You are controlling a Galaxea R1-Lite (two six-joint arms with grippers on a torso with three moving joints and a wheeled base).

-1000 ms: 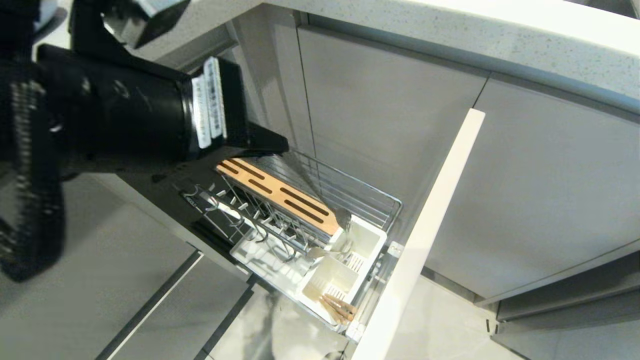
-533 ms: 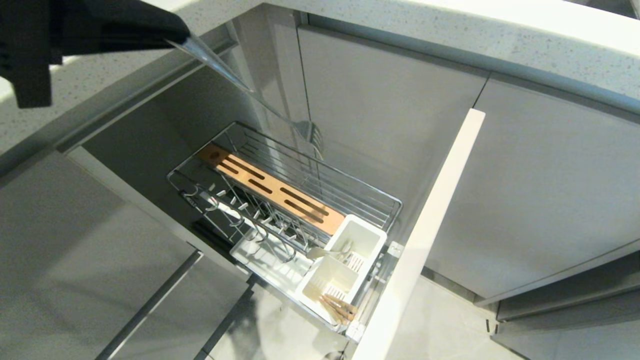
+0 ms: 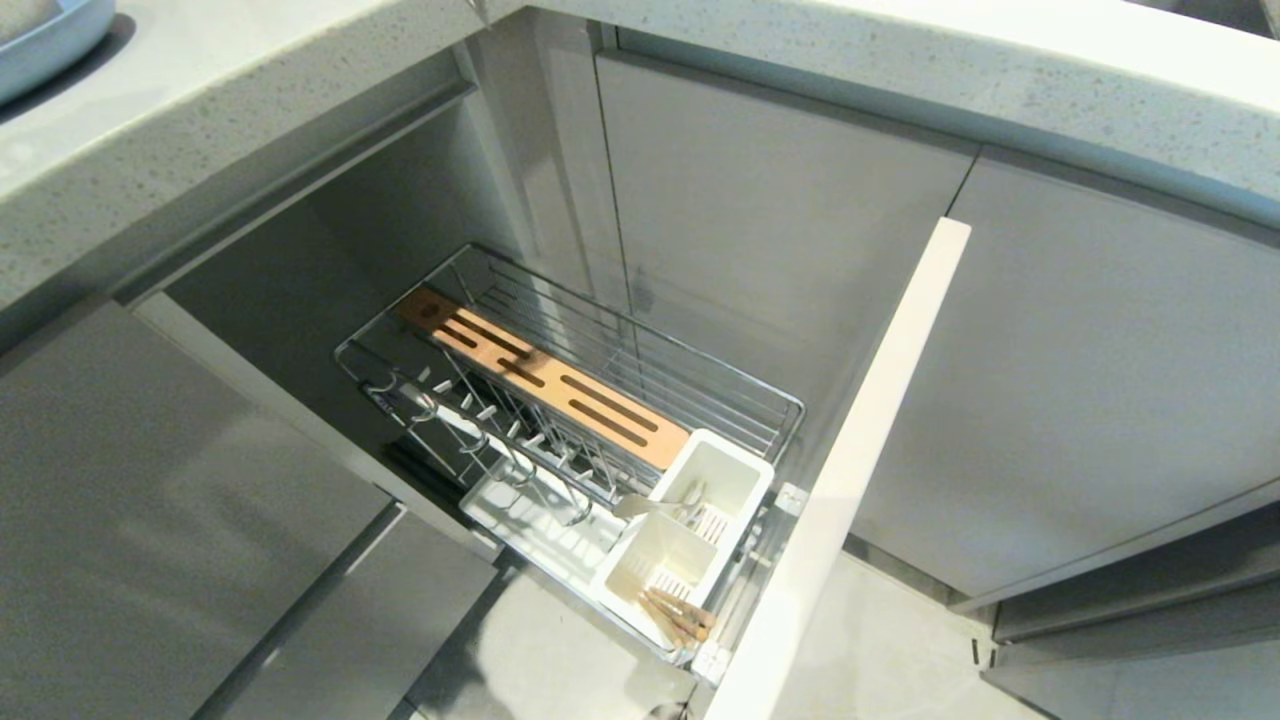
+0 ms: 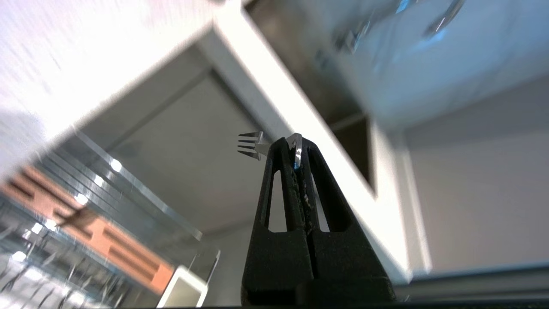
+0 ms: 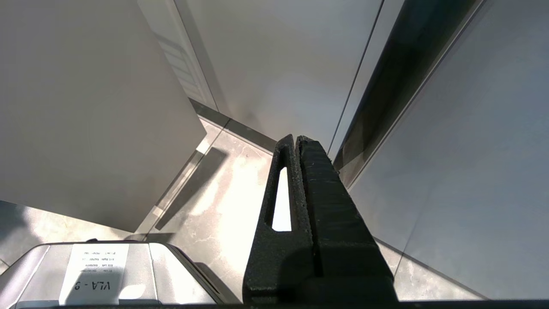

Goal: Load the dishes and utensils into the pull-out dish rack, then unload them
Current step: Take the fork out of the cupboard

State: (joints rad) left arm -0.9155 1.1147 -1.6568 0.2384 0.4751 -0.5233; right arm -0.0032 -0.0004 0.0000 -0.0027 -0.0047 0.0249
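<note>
The pull-out dish rack (image 3: 760, 405) stands drawn out of the cabinet, with its wooden strip (image 3: 560, 390) and white caddy (image 3: 735, 490). Light-brown chopsticks (image 3: 678, 615) stick out of the caddy's near compartment. A silver utensil (image 3: 660, 503) lies across the far one. My left gripper (image 4: 296, 143) is out of the head view, high above the rack (image 4: 98, 231). It is shut on the handle of a silver fork, whose tines (image 4: 251, 146) jut out sideways. A pale blue plate (image 3: 45, 40) rests on the counter at the far left. My right gripper (image 5: 297, 139) is shut and empty, parked low by the floor.
The rack's front panel (image 3: 850, 470) stands edge-on at the rack's right. Grey cabinet doors (image 3: 780, 220) close in behind it, and the speckled counter (image 3: 900, 60) overhangs them. Upright plate prongs (image 3: 480, 420) line the rack's left side.
My left arm has lifted the fork up out of the rack and away to the upper left, leaving the head view. The rack and the chopsticks have not moved.
</note>
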